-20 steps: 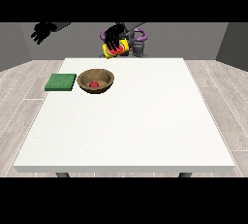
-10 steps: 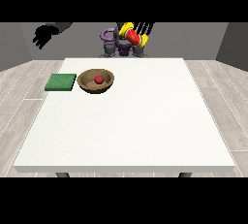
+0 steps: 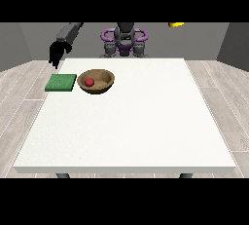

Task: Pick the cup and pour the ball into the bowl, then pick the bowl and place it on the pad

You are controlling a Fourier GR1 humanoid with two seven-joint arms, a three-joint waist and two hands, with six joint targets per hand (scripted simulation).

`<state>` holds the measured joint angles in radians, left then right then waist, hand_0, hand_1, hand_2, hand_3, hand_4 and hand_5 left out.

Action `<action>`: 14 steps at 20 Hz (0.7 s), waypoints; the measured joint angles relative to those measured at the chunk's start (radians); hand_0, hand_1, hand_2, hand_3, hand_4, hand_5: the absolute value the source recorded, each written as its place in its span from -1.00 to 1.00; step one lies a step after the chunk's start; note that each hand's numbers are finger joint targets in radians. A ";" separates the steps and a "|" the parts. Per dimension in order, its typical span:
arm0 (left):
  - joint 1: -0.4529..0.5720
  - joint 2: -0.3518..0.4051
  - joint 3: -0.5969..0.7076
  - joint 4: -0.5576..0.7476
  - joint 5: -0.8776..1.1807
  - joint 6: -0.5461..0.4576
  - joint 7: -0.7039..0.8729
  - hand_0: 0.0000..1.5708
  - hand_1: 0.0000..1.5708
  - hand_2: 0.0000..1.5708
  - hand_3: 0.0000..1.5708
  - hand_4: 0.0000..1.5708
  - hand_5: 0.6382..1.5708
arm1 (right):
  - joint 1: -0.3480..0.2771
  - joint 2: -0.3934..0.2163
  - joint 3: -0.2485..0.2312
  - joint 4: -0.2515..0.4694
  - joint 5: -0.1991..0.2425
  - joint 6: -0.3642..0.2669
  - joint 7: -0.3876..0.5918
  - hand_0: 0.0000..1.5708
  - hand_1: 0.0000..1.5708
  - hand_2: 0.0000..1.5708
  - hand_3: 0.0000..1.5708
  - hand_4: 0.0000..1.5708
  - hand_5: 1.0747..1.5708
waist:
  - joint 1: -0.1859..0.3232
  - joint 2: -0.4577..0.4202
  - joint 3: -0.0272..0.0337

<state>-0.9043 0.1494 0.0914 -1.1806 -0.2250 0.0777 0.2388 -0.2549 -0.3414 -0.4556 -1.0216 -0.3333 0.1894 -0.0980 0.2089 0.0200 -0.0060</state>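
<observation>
Your large white surface (image 3: 131, 126) carries a flat green square pad (image 3: 61, 83) and a round brown wooden bowl (image 3: 99, 85) at its upper left.

The hand at the view's left (image 3: 57, 53) has dropped from its raised position at the far left edge and now hangs above the table's (image 3: 126, 131) back left corner, near the pad (image 3: 61, 83). The hand at the view's right, previously seen holding the cup behind the bowl (image 3: 97, 81), has gone out of view. Only a sliver of the yellow cup (image 3: 176, 24) shows at the upper right. The ball (image 3: 89, 81) now lies left of centre in the bowl.
</observation>
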 measured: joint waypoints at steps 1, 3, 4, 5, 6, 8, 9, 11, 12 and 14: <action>-0.001 0.018 0.031 -0.009 0.052 -0.044 -0.011 -1.00 -1.00 -1.00 -1.00 0.35 0.98 | -0.002 0.002 -0.006 0.009 -0.002 -0.006 -0.009 -1.00 -1.00 -1.00 -1.00 -0.07 0.98 | 0.016 0.016 0.0011; 0.008 0.066 0.092 -0.013 0.141 -0.128 -0.030 -1.00 -1.00 -1.00 -1.00 0.34 0.97 | -0.003 0.024 -0.003 0.014 0.001 -0.019 -0.028 -1.00 -1.00 -1.00 -1.00 -0.06 0.98 | 0.030 0.034 0.0026; 0.010 0.090 0.118 -0.013 0.177 -0.165 -0.037 -1.00 -1.00 -1.00 -1.00 0.34 0.97 | -0.006 0.031 -0.004 0.023 0.000 -0.022 -0.038 -1.00 -1.00 -1.00 -1.00 -0.06 0.98 | 0.034 0.048 0.0033; 0.015 0.115 0.143 -0.011 0.208 -0.197 -0.047 -1.00 -1.00 -1.00 -1.00 0.33 0.97 | -0.009 0.043 -0.001 0.028 0.002 -0.027 -0.053 -1.00 -1.00 -1.00 -1.00 -0.06 0.98 | 0.036 0.062 0.0038; 0.006 0.141 0.163 -0.014 0.236 -0.228 -0.044 -1.00 -1.00 -1.00 -1.00 0.33 0.97 | -0.019 0.047 -0.007 0.047 0.001 -0.032 -0.070 -1.00 -1.00 -1.00 -1.00 -0.06 0.99 | 0.045 0.079 0.0045; 0.023 0.166 0.188 -0.021 0.278 -0.269 -0.034 -1.00 -1.00 -1.00 -1.00 0.30 0.98 | -0.025 0.061 -0.004 0.087 0.008 -0.036 -0.107 -1.00 -1.00 -1.00 -1.00 -0.11 0.98 | 0.046 0.091 0.0055; 0.027 0.187 0.204 -0.022 0.297 -0.289 -0.037 -1.00 -1.00 -1.00 -1.00 0.26 0.98 | -0.041 0.063 -0.005 0.104 0.006 -0.035 -0.115 -1.00 -1.00 -1.00 -1.00 -0.12 0.98 | 0.046 0.104 0.0058; 0.030 0.219 0.225 -0.035 0.331 -0.323 -0.028 -1.00 -1.00 -1.00 -1.00 0.25 0.96 | -0.060 0.063 -0.007 0.153 0.010 -0.026 -0.162 -1.00 -1.00 -1.00 -1.00 -0.22 0.94 | 0.050 0.127 0.0062; 0.052 0.234 0.237 -0.036 0.346 -0.341 -0.031 -1.00 -1.00 -1.00 -1.00 0.27 0.94 | -0.065 0.072 0.001 0.165 0.015 -0.030 -0.165 -1.00 -1.00 -1.00 -1.00 -0.24 0.94 | 0.044 0.119 0.0063; 0.071 0.256 0.254 -0.042 0.361 -0.346 -0.030 -1.00 -1.00 -1.00 -1.00 0.28 0.92 | -0.092 0.089 0.022 0.197 0.029 -0.039 -0.188 -1.00 -1.00 -1.00 -1.00 -0.27 0.95 | 0.022 0.121 0.0064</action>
<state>-0.8337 0.4049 0.3455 -1.2227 0.1360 -0.2678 0.2087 -0.3473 -0.2519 -0.4339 -0.8245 -0.3041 0.1507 -0.2860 0.2308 0.1412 0.0005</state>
